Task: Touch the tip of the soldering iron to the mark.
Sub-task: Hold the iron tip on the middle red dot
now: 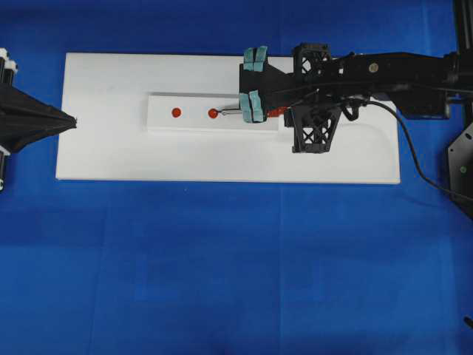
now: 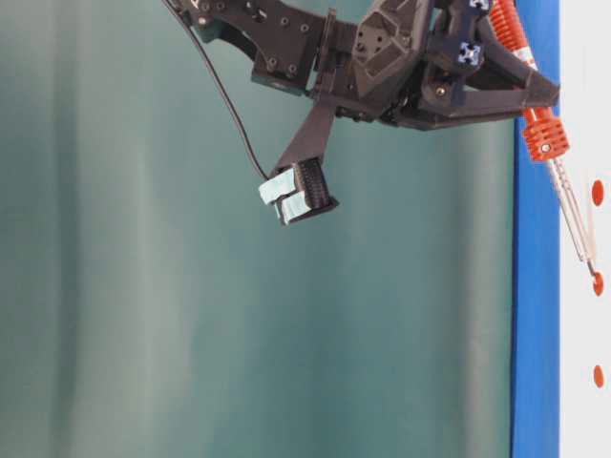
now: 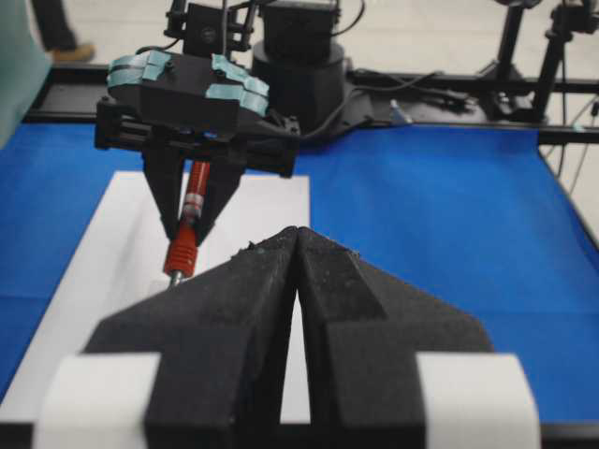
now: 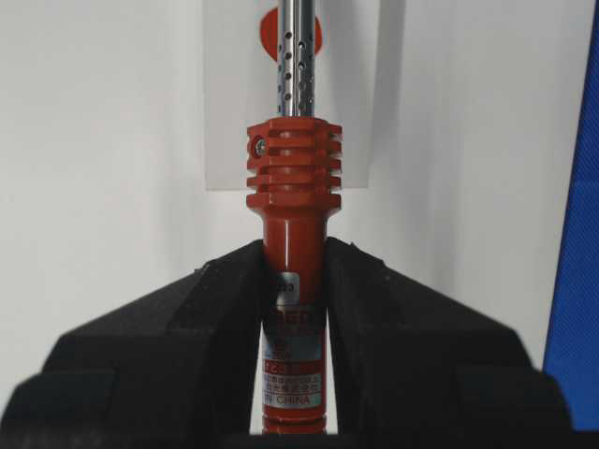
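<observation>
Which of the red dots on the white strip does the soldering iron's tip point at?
The red dot nearer the right gripper; the soldering iron tip meets it, while the other dot lies farther left, clear.

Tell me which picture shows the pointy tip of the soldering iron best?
The table-level view: the soldering iron shows from the side, its tip at a red mark. Overhead, the right hand covers most of it. The right wrist view cuts off the tip; the left wrist view hides it.

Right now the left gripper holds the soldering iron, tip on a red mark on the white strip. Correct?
Not quite: the right gripper holds the soldering iron, as the right wrist view shows. The left gripper is shut and empty. The tip is at a red mark on the white strip.
</observation>
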You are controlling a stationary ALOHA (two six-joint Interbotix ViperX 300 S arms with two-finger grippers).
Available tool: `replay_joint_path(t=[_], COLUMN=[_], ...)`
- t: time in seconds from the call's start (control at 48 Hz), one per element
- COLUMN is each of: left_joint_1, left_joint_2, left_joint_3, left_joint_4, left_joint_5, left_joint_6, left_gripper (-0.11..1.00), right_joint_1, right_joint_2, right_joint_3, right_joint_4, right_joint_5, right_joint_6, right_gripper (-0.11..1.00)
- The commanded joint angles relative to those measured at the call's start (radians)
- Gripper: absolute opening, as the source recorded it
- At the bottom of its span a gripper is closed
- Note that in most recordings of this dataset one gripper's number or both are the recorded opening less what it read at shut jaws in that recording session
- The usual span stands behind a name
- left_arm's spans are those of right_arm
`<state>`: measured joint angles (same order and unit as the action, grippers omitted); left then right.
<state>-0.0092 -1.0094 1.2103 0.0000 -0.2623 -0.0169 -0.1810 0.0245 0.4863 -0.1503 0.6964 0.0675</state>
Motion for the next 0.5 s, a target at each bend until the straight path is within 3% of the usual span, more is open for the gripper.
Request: replay_joint_path(t=[0.0,0.479], left_joint_1=[0.002,0.002], left_joint_2=[0.003,0.003], left_joint_3=[-0.014,-0.014], left_joint_4=[0.003,0.003], left_joint_5=[-0.006,-0.009], left_joint_6=[0.000,0.000], left_gripper=[0.00,0.00], right_joint_1=[-0.003,-0.003], right_joint_2=[-0.012,-0.005], right_joint_3=[-0.008,-0.008], right_joint_4=[-0.002,0.000], right_joint_5=[-0.009,-0.015], right_joint_6=[-0.002,-0.005], right_gripper=[0.06,0.06])
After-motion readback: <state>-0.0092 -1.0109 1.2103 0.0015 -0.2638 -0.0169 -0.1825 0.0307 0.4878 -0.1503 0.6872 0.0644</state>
